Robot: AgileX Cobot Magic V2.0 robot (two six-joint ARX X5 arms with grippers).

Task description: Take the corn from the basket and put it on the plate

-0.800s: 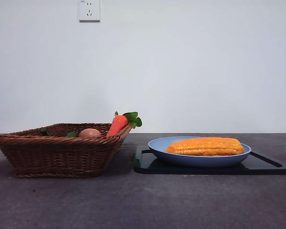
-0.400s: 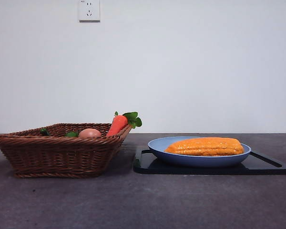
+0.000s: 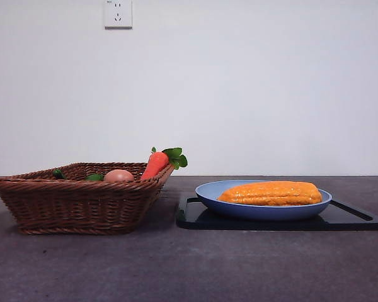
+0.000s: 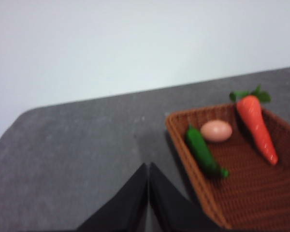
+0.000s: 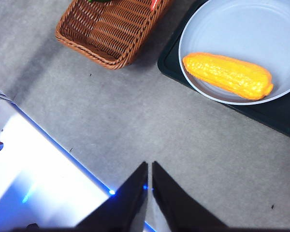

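Note:
The yellow-orange corn (image 3: 271,192) lies lengthwise in the light-blue plate (image 3: 209,196), which rests on a black tray (image 3: 349,217) at the right. The right wrist view shows the corn (image 5: 228,75) in the plate (image 5: 208,29) from high above. The brown wicker basket (image 3: 75,204) stands at the left, with no corn in it. My left gripper (image 4: 148,166) is shut and empty, held back from the basket (image 4: 261,193). My right gripper (image 5: 149,166) is shut and empty, high over the table's near edge. Neither arm shows in the front view.
In the basket lie a red-orange carrot (image 3: 156,163) with green leaves, a tan-pink egg (image 3: 118,176) and a green vegetable (image 4: 203,151). A lit white surface (image 5: 34,183) lies beyond the table's near edge. A wall stands behind the table.

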